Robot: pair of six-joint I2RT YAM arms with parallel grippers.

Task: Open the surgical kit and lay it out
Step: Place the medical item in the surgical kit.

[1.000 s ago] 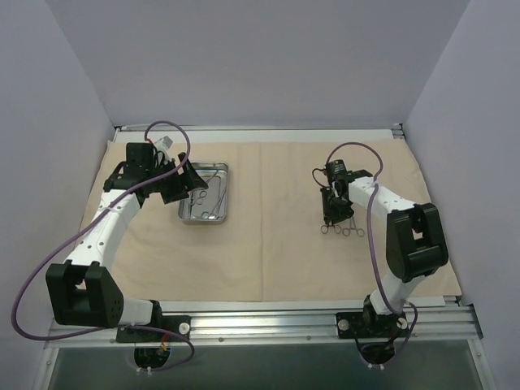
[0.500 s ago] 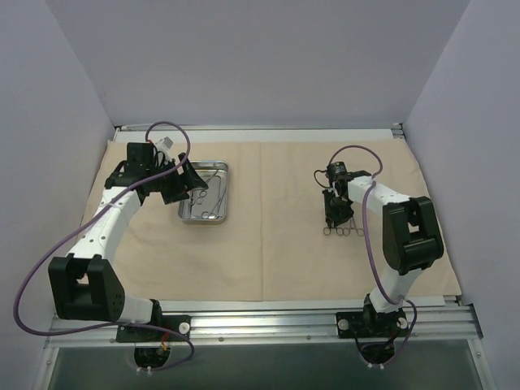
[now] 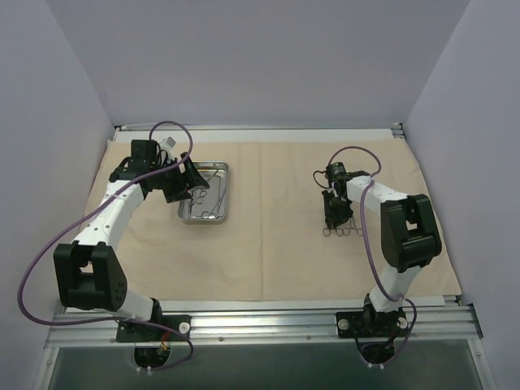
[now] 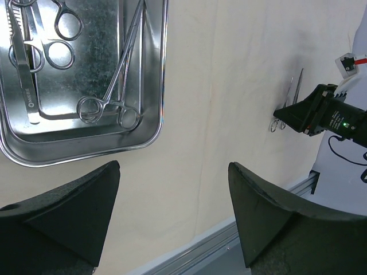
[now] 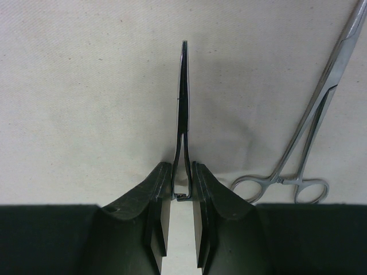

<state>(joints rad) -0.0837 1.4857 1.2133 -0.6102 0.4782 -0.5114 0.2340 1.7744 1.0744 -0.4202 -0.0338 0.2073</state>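
The beige cloth wrap lies spread flat over the table. The steel tray sits on it at the back left with several forceps inside. My left gripper is open and empty, hovering over the tray's left side; its fingers frame bare cloth in the left wrist view. My right gripper is shut on a pair of forceps, lying flat on the cloth. Another pair of forceps lies flat on the cloth just right of it.
A metal rail runs along the table's near edge, with both arm bases bolted to it. Grey walls close in the left, back and right sides. The right arm's purple cable loops above the cloth.
The left arm's elbow has swung slightly rightward and back, the gripper staying over the tray. The right gripper has held its place on the cloth with the forceps.
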